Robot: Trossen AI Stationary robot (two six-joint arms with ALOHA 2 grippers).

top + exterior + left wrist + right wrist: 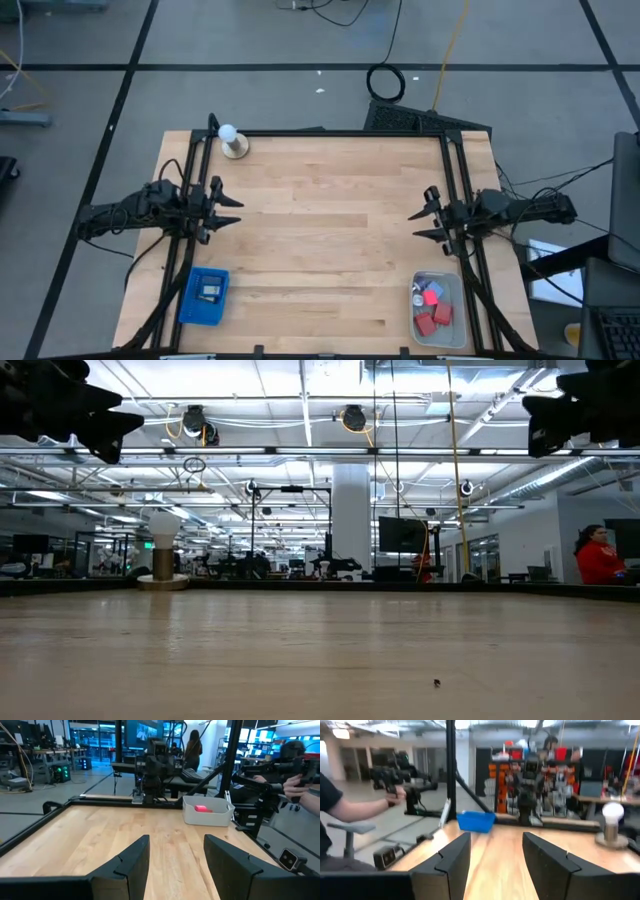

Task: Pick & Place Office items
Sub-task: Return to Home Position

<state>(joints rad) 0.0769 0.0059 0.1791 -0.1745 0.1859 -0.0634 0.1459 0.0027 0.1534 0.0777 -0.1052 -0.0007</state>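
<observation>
1. Little left to spoil. Find the office items (443, 313) lying in the gray bin (458, 335) at the desk's (330, 230) near right corner and in the blue bin (190, 312) at the near left.
2. Note the left pincer (238, 212) released, fingers spread, holding nothing, raised over the left edge. Note the right pincer (413, 225) likewise released and bare, over the right edge.
3. Beware clipping a bin wall or the black frame rail (340, 133) on a low or wide swing homeward; could tip sorted pieces out.
4. Beware brushing the white bulb (228, 132) on its tan base at the far left; could happen only on a far sweep of the left arm.
5. Mind a person's arm (355, 806) beyond the desk's side, seen from the right wrist.
6. Counted: two arms, two pincers, two bins, one bulb.
7. Counted in the gray bin: about three red blocks, one blue bit, one whitish bit. Counted in the blue bin: one pale-faced piece (210, 291); cannot tell of more.
</observation>
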